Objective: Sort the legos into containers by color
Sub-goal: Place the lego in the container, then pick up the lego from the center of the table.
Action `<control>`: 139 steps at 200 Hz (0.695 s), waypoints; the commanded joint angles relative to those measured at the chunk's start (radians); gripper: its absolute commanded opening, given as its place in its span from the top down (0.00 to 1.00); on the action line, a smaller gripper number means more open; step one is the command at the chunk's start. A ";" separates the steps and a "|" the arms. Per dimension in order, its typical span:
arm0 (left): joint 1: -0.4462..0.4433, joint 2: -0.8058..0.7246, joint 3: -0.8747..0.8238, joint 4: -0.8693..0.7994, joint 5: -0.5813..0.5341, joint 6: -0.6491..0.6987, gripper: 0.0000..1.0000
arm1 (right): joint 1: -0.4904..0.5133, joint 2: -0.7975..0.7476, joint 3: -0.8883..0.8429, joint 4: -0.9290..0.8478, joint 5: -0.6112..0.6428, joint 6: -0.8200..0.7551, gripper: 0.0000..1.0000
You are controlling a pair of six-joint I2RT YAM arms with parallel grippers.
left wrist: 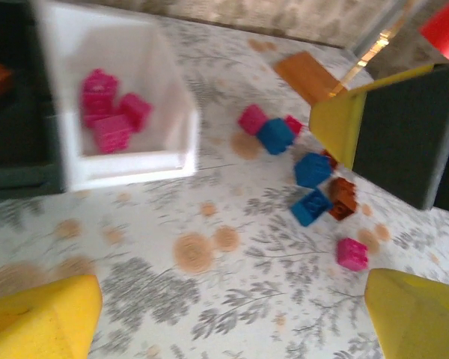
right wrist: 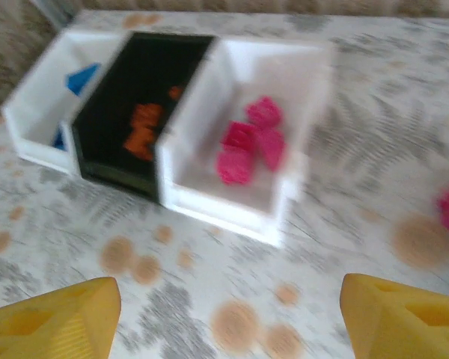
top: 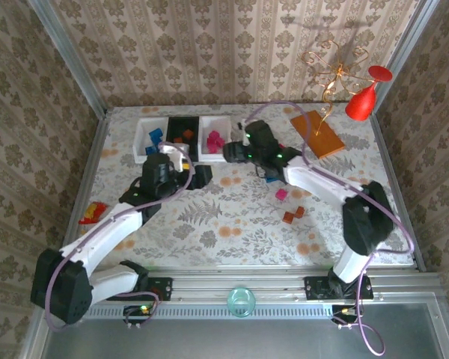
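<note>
Floral-patterned surface [top: 232, 224] is shown, with three small rectangular trays [top: 198, 142], white, black, white, set along its far side. Loose blue, pink and orange-brown plastic lego bricks [left wrist: 312, 170] are scattered to their right. Left hand [left wrist: 224, 321] and right hand [right wrist: 228, 318] are spread wide, empty.

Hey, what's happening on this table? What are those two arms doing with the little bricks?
Two robot arms are sorting small toy bricks by color into three trays. The left white tray holds blue bricks, the black tray orange ones, the right white tray pink ones. The left arm and right arm both hover near the trays, jaws open and empty. Several loose bricks, blue, pink and orange-brown, lie on the table by the right arm, so the job isn't finished.
</note>
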 commanded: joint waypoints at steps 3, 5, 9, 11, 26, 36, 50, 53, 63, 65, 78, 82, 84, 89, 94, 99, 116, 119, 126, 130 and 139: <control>-0.047 0.053 0.027 0.104 0.084 0.107 0.08 | 0.005 -0.136 -0.149 -0.150 0.138 -0.042 0.19; -0.052 0.058 0.024 0.114 0.087 0.110 0.08 | 0.005 -0.149 -0.162 -0.160 0.145 -0.042 0.19; -0.057 0.063 0.013 0.134 0.092 0.116 0.08 | 0.003 -0.173 -0.186 -0.179 0.161 -0.040 0.18; -0.061 0.066 0.009 0.145 0.093 0.121 0.08 | 0.002 -0.183 -0.198 -0.187 0.168 -0.040 0.18; -0.083 0.085 -0.027 0.205 0.095 0.148 0.08 | -0.013 -0.280 -0.295 -0.232 0.196 -0.025 0.17; -0.098 0.095 -0.036 0.217 0.095 0.170 0.08 | -0.031 -0.329 -0.346 -0.256 0.185 -0.005 0.16; -0.121 0.110 -0.044 0.228 0.094 0.194 0.08 | -0.056 -0.362 -0.397 -0.280 0.154 0.014 0.15; -0.125 0.113 -0.047 0.230 0.094 0.198 0.08 | -0.060 -0.366 -0.405 -0.285 0.150 0.017 0.15; -0.135 0.118 -0.056 0.240 0.096 0.206 0.08 | -0.067 -0.370 -0.424 -0.299 0.140 0.026 0.15; -0.137 0.118 -0.059 0.242 0.096 0.208 0.08 | -0.068 -0.369 -0.428 -0.300 0.139 0.027 0.15; -0.143 0.123 -0.074 0.257 0.092 0.208 0.08 | -0.078 -0.354 -0.452 -0.285 0.129 0.027 0.14; -0.144 0.125 -0.077 0.260 0.090 0.206 0.08 | -0.084 -0.343 -0.456 -0.277 0.124 0.026 0.14; -0.144 0.125 -0.078 0.262 0.089 0.204 0.08 | -0.087 -0.336 -0.457 -0.272 0.120 0.028 0.13; -0.144 0.127 -0.080 0.264 0.087 0.202 0.08 | -0.097 -0.318 -0.458 -0.261 0.107 0.029 0.13; -0.144 0.128 -0.081 0.265 0.085 0.200 0.08 | -0.109 -0.298 -0.456 -0.249 0.089 0.030 0.13; -0.144 0.129 -0.081 0.263 0.084 0.200 0.08 | -0.121 -0.275 -0.452 -0.235 0.068 0.031 0.13; -0.144 0.126 -0.082 0.259 0.075 0.200 0.08 | -0.153 -0.181 -0.425 -0.182 -0.003 0.018 0.11; -0.144 0.126 -0.082 0.260 0.075 0.200 0.08 | -0.157 -0.168 -0.418 -0.177 -0.009 0.014 0.10; -0.144 0.126 -0.082 0.257 0.072 0.203 0.08 | -0.161 -0.134 -0.400 -0.170 -0.019 0.006 0.09; -0.143 0.127 -0.081 0.253 0.072 0.205 0.08 | -0.163 -0.117 -0.389 -0.168 -0.018 0.003 0.09; -0.144 0.130 -0.077 0.245 0.075 0.209 0.08 | -0.165 -0.083 -0.364 -0.165 -0.012 -0.004 0.08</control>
